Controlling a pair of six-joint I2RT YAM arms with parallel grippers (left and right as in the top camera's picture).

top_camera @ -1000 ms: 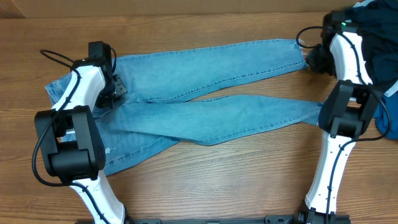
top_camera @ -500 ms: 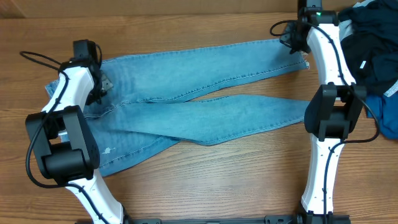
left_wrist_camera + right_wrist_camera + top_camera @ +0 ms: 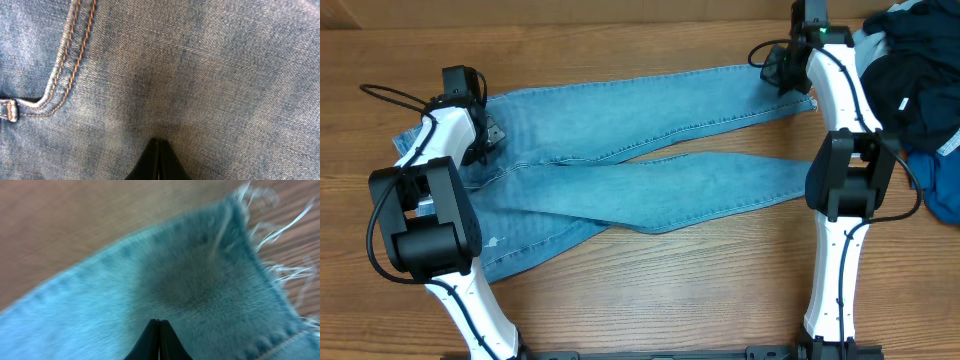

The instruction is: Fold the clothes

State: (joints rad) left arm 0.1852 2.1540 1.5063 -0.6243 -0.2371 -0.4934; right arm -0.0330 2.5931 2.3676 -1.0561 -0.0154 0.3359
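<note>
Overhead: newly shifted onto the jeans (image 3: 650,110), right gripper (image 3: 158,325) at frayed hem, left gripper (image 3: 157,145) at waist, both closed, hold unclear; likely set to fold.

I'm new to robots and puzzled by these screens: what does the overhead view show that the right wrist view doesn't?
Only overhead: the whole jeans spread across the table, both arms, and a pile of dark clothes at the right. Only right wrist: the hem's loose white threads up close, and the right hand with fingertips pressed together. Both: light-blue denim at the leg's end on brown wood.
</note>
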